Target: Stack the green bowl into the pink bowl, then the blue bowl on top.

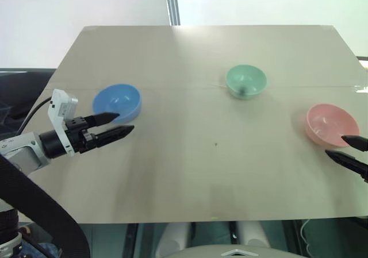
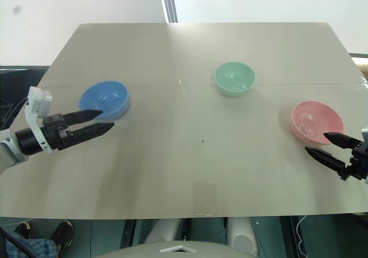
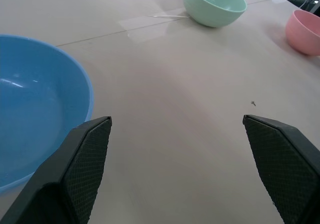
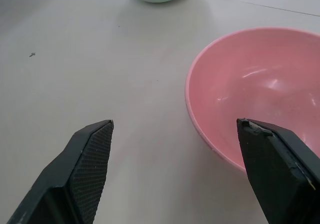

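Nothing is stacked yet: all three bowls sit apart on the beige table (image 1: 190,172). Taking the small round mint-green plastic bowl (image 2: 234,77) as the marker, the sky-blue plastic bowl (image 2: 104,100) lies well to its left and nearer the robot, the salmon-pink plastic bowl (image 2: 316,121) to its right and nearer. The left gripper (image 2: 98,122) hangs spread and empty just beside the blue bowl, the right gripper (image 2: 326,143) likewise at the pink one. The first step seems pending; next, one gripper should reach the green bowl's rim

- A beige bench (image 1: 190,172) fills the scene, a taped seam (image 1: 190,86) running across it.
- Beyond its far edge — a pale wall (image 1: 80,5) split by a grey vertical strip (image 1: 171,4).
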Controlling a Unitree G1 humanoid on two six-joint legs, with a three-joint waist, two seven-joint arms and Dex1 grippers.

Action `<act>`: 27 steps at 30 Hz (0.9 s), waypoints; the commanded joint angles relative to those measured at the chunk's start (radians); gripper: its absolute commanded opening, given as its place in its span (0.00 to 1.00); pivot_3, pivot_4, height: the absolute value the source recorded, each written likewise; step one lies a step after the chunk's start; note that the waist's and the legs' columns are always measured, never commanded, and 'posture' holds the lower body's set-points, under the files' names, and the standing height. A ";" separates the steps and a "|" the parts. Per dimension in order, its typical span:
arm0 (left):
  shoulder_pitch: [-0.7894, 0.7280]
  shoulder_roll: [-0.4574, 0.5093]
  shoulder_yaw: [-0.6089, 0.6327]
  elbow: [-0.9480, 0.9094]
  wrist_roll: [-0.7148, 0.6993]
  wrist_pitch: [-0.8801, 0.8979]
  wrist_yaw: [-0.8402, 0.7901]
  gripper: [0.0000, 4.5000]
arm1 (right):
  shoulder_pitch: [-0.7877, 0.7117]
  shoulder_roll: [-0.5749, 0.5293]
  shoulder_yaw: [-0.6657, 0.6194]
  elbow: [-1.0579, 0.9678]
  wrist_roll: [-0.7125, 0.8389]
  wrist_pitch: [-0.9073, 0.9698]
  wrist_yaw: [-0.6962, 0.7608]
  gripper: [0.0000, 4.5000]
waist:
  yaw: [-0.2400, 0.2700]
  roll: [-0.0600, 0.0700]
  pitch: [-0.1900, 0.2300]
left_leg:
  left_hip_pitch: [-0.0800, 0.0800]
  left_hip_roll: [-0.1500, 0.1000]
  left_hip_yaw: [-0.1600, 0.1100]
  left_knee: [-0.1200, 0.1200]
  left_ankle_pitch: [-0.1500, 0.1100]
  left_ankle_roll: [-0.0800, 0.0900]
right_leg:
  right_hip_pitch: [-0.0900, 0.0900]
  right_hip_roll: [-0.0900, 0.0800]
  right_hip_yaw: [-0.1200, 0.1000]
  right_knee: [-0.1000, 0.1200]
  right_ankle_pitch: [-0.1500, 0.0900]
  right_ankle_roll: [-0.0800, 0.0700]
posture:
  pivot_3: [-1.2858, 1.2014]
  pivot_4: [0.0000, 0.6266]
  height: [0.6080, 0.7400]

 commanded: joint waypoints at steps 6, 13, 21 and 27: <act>-0.007 0.020 0.015 -0.007 0.000 -0.047 -0.052 0.99 | -0.007 -0.007 -0.049 -0.057 0.026 0.012 -0.013 0.96 | 0.000 0.000 0.000 | 0.000 0.000 0.000 0.000 0.000 0.000 | 0.000 0.000 0.000 0.000 0.000 0.000 | 0.52 0.24 1.00; -0.018 0.020 0.014 -0.009 0.003 -0.060 -0.061 0.99 | -0.025 -0.012 -0.036 -0.054 0.026 0.013 -0.021 0.96 | 0.000 0.000 0.000 | 0.000 0.000 0.000 0.000 0.000 0.000 | 0.000 0.000 0.000 0.000 0.000 0.000 | 0.52 0.24 1.00; -0.039 0.022 -0.005 0.001 0.018 -0.077 -0.067 0.99 | -0.023 -0.013 -0.041 -0.062 0.025 0.016 -0.018 0.96 | 0.000 0.000 0.000 | 0.000 0.000 0.000 0.000 0.000 0.000 | 0.000 0.000 0.000 0.000 0.000 0.000 | 0.52 0.24 1.00; -0.067 0.046 -0.061 0.016 0.082 -0.172 -0.127 0.99 | -0.027 -0.017 -0.020 -0.075 0.019 0.017 -0.019 0.96 | 0.000 0.000 0.000 | 0.000 0.000 0.000 0.000 0.000 0.000 | 0.000 0.000 0.000 0.000 0.000 0.000 | 0.52 0.24 1.00</act>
